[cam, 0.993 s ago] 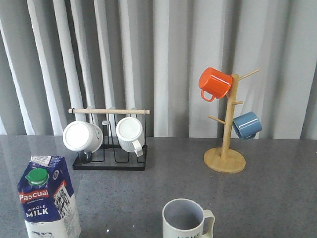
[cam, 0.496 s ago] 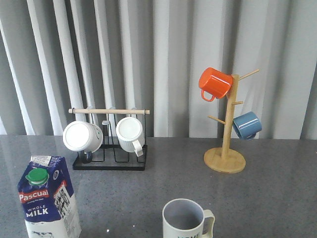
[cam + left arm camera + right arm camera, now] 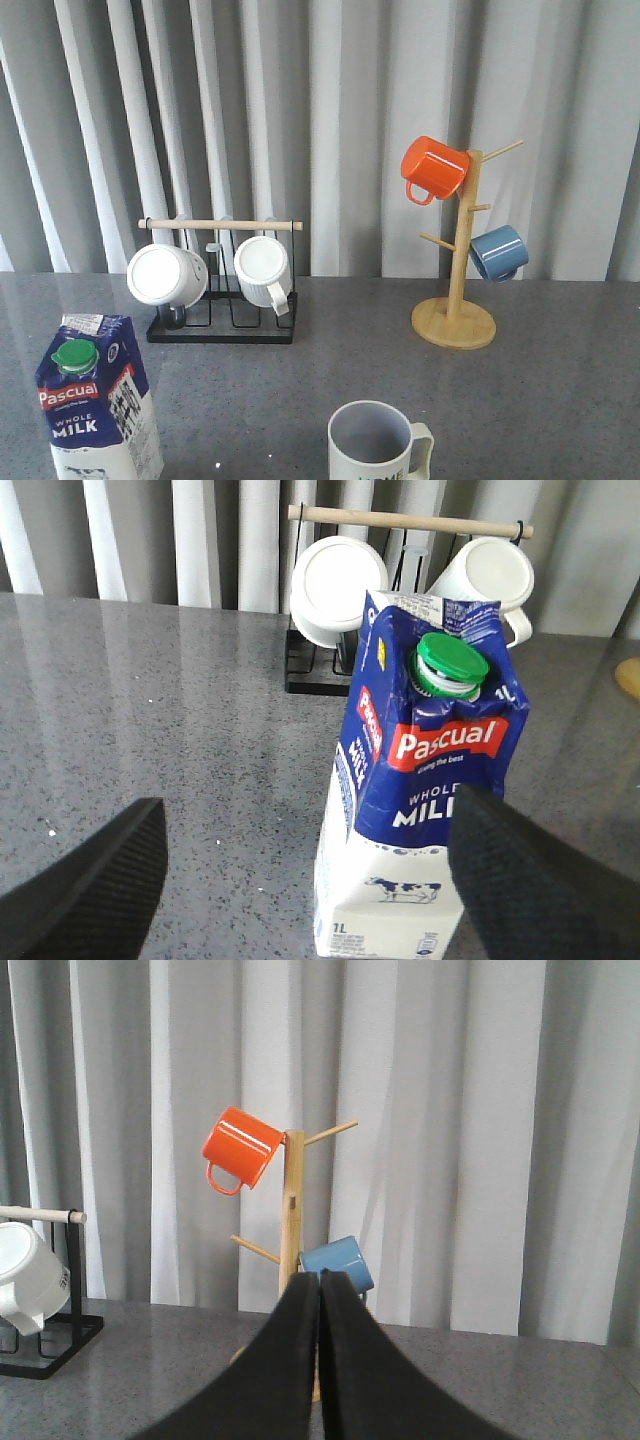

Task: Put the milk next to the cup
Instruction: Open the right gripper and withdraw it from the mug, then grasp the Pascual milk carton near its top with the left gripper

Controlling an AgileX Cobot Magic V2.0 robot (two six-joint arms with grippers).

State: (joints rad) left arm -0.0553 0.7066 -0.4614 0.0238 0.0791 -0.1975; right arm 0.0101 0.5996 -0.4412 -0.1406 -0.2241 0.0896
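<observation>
Milk (image 3: 97, 397) stands upright on the grey tabletop (image 3: 540, 400) at my near left, green cap facing me, well apart from the cup (image 3: 377, 443), which sits near the front edge toward the middle with its handle on the right. My left gripper (image 3: 320, 880) is spread wide, its fingers (image 3: 85, 895) still short of the carton, not touching it. My right gripper (image 3: 320, 1360) is pressed together, empty, pointing toward the wooden mug tree (image 3: 291, 1230) with its orange mug (image 3: 240, 1149) and blue mug (image 3: 340, 1263).
</observation>
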